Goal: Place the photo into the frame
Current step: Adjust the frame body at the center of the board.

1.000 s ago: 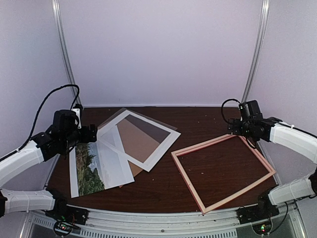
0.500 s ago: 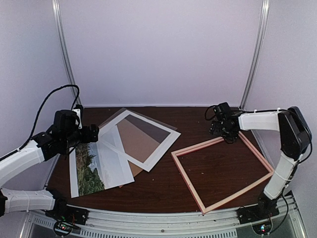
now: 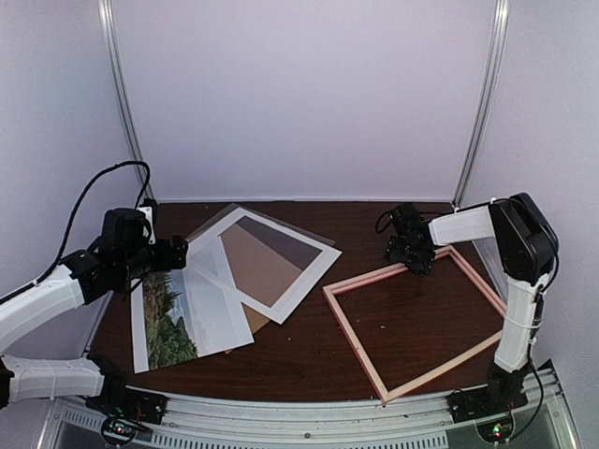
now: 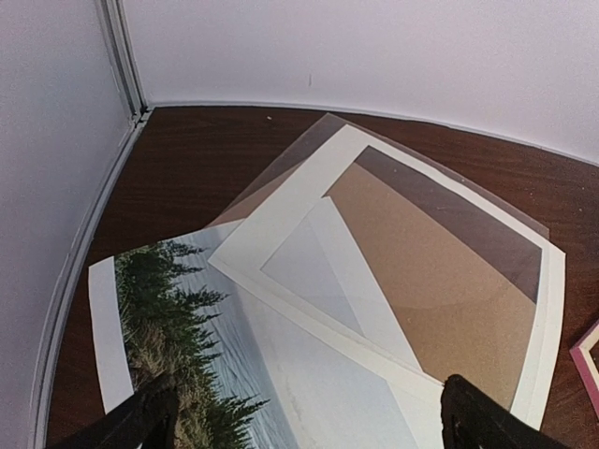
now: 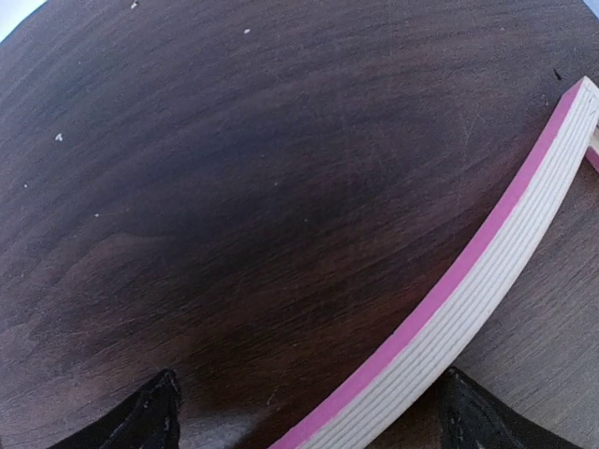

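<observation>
A: What colours does the photo (image 4: 178,327) show?
B: Dark green trees, tan grass, grey water, pale sky and a white border.
A: And the frame (image 5: 487,281)?
B: Pale, finely lined wood on top, bright pink along its edge.
A: The rest?
B: A white mat (image 4: 290,201), a plain brown board (image 4: 440,271), and a dark brown wood-grain tabletop (image 3: 309,355).

Dark wood table (image 3: 299,348). Frame (image 3: 356,344) lies flat at right, pale back up. At left, photo (image 3: 168,323), corner under white mat (image 3: 303,282); brown board (image 3: 257,267) beneath the mat.
</observation>
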Robot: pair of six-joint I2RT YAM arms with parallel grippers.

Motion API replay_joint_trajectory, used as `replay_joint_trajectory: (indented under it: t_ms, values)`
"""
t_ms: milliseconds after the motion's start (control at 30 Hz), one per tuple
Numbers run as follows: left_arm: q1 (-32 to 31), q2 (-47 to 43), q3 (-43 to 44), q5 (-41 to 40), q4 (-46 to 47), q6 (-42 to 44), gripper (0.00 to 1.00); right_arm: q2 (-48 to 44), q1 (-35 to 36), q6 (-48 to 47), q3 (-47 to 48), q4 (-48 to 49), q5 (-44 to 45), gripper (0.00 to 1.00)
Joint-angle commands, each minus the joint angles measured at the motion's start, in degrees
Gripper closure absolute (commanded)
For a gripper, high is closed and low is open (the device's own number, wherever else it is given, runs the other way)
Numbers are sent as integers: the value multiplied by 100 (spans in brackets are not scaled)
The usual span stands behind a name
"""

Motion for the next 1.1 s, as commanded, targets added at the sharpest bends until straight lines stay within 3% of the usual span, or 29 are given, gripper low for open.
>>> replay_joint_trajectory:
  t_ms: [0, 600, 1067]
  values:
    - [-22, -26, -53, 49, 267, -32, 2, 246, 41, -17, 181, 121, -370, 11]
    - [-22, 523, 286, 20, -19, -62, 2, 837, 184, -2019, 1135, -1174, -316, 50]
    - [-20, 742, 403, 95, -61, -80, 3, 1087, 507, -3064, 1721, -1739, -1178, 67]
